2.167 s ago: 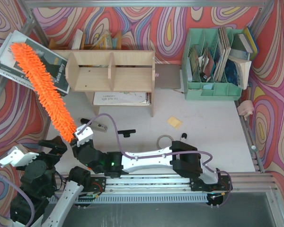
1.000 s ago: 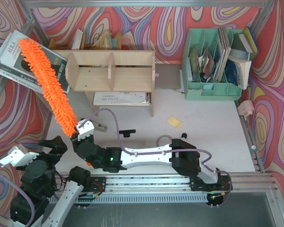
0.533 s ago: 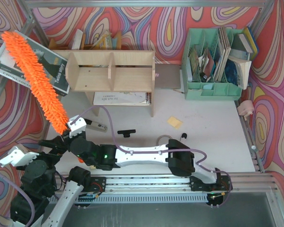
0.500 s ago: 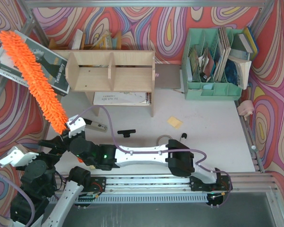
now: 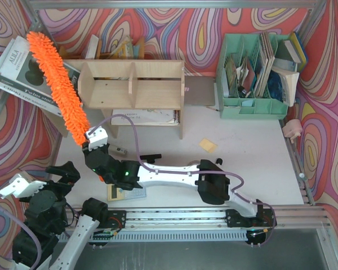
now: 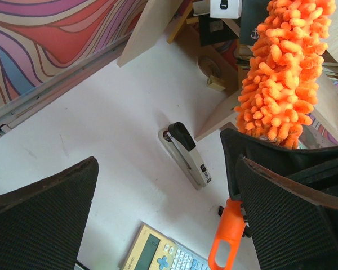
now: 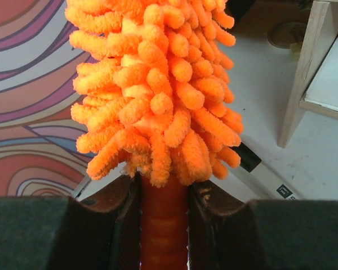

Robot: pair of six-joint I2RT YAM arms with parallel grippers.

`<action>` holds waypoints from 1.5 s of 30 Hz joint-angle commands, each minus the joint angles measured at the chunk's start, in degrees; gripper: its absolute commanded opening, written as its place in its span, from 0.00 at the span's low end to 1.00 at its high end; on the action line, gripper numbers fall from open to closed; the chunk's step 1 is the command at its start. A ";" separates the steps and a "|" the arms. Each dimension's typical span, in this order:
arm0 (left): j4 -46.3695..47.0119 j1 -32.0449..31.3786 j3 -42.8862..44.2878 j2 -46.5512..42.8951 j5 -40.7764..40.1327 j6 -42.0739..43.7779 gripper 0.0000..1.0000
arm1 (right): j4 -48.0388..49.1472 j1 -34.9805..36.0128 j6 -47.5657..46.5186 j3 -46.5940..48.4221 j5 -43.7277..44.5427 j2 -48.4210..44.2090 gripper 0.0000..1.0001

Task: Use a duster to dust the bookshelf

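Observation:
The orange fluffy duster (image 5: 56,84) stands up and leans left, its tip near the back left corner. My right gripper (image 5: 94,145) is shut on its orange handle (image 7: 163,225), just below the fluff (image 7: 155,84). The plywood bookshelf (image 5: 132,84) stands at the back, and the duster's fluff lies just off its left end; touching or not, I cannot tell. My left gripper (image 5: 63,173) sits high at the front left, open and holding nothing. In its wrist view the left gripper (image 6: 169,225) frames the duster's handle loop (image 6: 228,239), which hangs beyond its fingers.
A stapler (image 5: 119,151) and a yellow calculator (image 5: 121,193) lie under the right arm. A magazine (image 5: 22,70) leans at the back left. A notebook (image 5: 143,117) lies under the shelf. A mint-green file organizer (image 5: 253,73) stands at the back right, a yellow note (image 5: 208,145) mid-table.
The right arm has pushed forward and swung the duster right, from over the magazine toward the shelf's left end. The calculator now shows. The left arm has not moved.

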 commanded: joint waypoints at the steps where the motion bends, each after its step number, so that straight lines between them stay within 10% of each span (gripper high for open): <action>1: 1.10 -0.35 -0.73 0.42 0.41 0.94 0.98 | 2.48 2.46 -2.34 1.54 -0.69 0.18 0.00; 45: 0.93 -0.33 -0.85 -1.10 0.14 0.61 0.98 | 13.66 5.20 -5.03 -33.84 7.89 -26.85 0.00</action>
